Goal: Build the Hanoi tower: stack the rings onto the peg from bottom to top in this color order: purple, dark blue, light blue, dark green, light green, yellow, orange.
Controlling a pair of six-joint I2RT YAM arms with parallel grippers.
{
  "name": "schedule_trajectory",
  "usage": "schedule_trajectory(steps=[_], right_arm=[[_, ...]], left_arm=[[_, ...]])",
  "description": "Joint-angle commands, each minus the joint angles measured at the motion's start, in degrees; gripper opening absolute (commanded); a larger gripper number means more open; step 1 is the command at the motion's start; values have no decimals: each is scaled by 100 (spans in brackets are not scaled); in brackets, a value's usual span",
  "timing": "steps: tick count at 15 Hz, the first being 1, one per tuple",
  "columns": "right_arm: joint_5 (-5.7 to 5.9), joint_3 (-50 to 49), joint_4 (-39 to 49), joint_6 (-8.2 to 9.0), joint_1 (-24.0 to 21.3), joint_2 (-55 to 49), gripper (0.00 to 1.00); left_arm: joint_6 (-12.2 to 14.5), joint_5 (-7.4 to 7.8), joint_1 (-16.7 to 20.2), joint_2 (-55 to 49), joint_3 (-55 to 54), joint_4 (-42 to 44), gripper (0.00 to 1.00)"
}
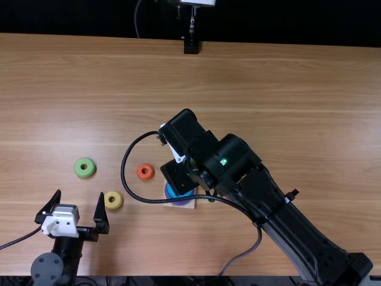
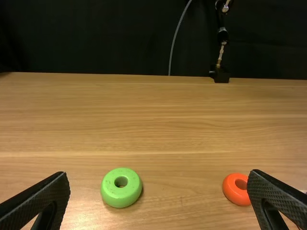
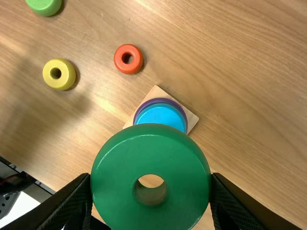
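Across the whole foreground runs the wooden table (image 1: 286, 95), with a black backdrop (image 1: 286, 21) behind its far edge. Your right arm (image 1: 262, 196) comes in from the near edge on the right and slants toward the middle, a black cable (image 1: 149, 201) looping around its wrist. Your left arm (image 1: 66, 256) comes in near the left end of the near edge. Its gripper, your left gripper (image 1: 80, 193), has its two fingers spread wide, with nothing between them. Your right gripper (image 1: 178, 177) is over the near half of the table, a little left of that half's middle, and the right wrist view has it clamped on the dark green ring (image 3: 150, 153), one finger against each side. The ring is held above the table, its hole facing the camera.

Just past it in that view is the square wooden base (image 3: 192, 119), which sits on the table nearer the near edge than the far one. On it lies the purple ring (image 3: 161, 99), with the light blue ring (image 3: 160, 115) higher in the stack; you can't tell from here how the peg stands, as it is hidden. At the far edge, a small black stand (image 1: 190, 46) sits near the middle.

Left of the base, three rings lie flat and apart on the wood. The light green ring (image 1: 78, 169) is farthest left, beyond your left gripper's fingertips. The yellow ring (image 3: 67, 79) is closer to the near edge, just beside that gripper's right finger. The orange ring (image 3: 136, 62), smallest of all, is near the base, off its far left side.
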Motion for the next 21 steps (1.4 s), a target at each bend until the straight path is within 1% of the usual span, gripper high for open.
schedule_trajectory(steps=[1,18,19,20,21], right_arm=[[-33,-125,7,29,-5,-184,0],[-22,-336,59,29,-5,-140,0],[-22,-336,70,40,-5,-140,5],[-22,-336,70,40,-5,-132,23],[-22,-336,70,40,-5,-132,26]], left_arm=[[42,3,51,-69,-255,-56,100],[42,3,51,-69,-255,-56,100],[42,3,51,-69,-255,-56,100],[42,3,51,-69,-255,-56,100],[42,3,51,-69,-255,-56,100]])
